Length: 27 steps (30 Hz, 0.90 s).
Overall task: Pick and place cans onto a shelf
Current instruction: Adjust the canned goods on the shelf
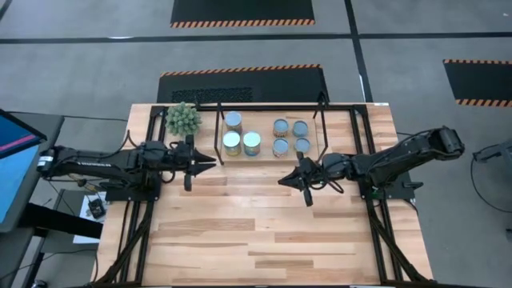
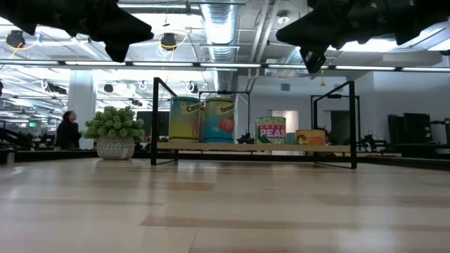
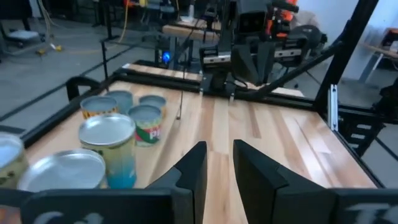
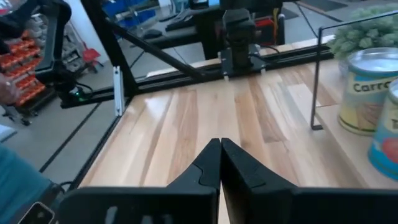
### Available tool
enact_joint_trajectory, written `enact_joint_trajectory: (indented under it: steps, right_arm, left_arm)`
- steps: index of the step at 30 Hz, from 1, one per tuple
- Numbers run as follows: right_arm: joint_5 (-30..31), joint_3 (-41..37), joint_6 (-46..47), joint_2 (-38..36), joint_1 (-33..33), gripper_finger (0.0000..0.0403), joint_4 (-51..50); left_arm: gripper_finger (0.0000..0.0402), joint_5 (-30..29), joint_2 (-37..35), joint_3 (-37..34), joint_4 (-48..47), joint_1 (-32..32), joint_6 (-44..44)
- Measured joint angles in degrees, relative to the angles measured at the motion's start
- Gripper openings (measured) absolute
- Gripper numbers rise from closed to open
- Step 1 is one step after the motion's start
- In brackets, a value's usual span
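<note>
- All seven cans [image 1: 251, 142] look already up on the shelf [image 1: 210, 142], none left on the counter [image 1: 264, 232], as far as I can tell.
- Left hand [image 1: 210, 162], fingers slightly apart and empty, hovers just beside the shelf's frame; a careless swing could clip it and topple the nearest tins.
- Right hand [image 1: 284, 181], pinched together on nothing, hangs near the shelf's front rail with the same risk.

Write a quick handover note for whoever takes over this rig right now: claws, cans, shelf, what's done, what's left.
Left claw: slightly open, empty, above the table just left of the shelf.
Right claw: shut, empty, in front of the shelf.
Cans: seven, all on the shelf; three larger ones on its left, four smaller ones on its right.
Done: every can in view is shelved.
Left: no can remains on the table.
</note>
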Motion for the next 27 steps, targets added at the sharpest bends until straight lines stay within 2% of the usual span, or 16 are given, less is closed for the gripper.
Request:
enact_joint_trajectory:
  steps: [4, 11, 14, 20, 24, 27]
  right_arm:
    - [-0.2, 0.0, 2.9, 0.0, -1.6, 0.0033, 1.9]
    - [-0.2, 0.0, 18.6, 0.0, -4.5, 0.0033, 8.3]
    - [-0.2, 0.0, 21.7, 0.0, -5.6, 0.0033, 12.2]
    - [-0.2, 0.0, 24.6, 0.0, -5.9, 0.0033, 12.0]
    - [2.7, 0.8, 25.5, 0.7, -6.9, 0.0033, 15.3]
    - [-0.8, 5.5, 19.7, 0.4, -9.8, 0.0033, 17.8]
  left_arm:
    - [0.0068, 0.0, -3.1, 0.0, -0.5, 0.5, 0.5]
    - [0.0068, -1.2, -4.7, 0.0, -0.7, 0.6, 0.9]
    - [0.0068, -2.5, -4.7, 0.0, -0.5, 0.6, 0.9]
    - [0.0068, -4.0, -4.7, 0.0, 1.5, 0.6, 2.3]
    - [0.0068, -6.0, -4.7, 0.0, 1.5, 0.6, 2.9]
    - [0.0068, -7.5, -4.7, 0.0, 1.5, 0.6, 2.9]
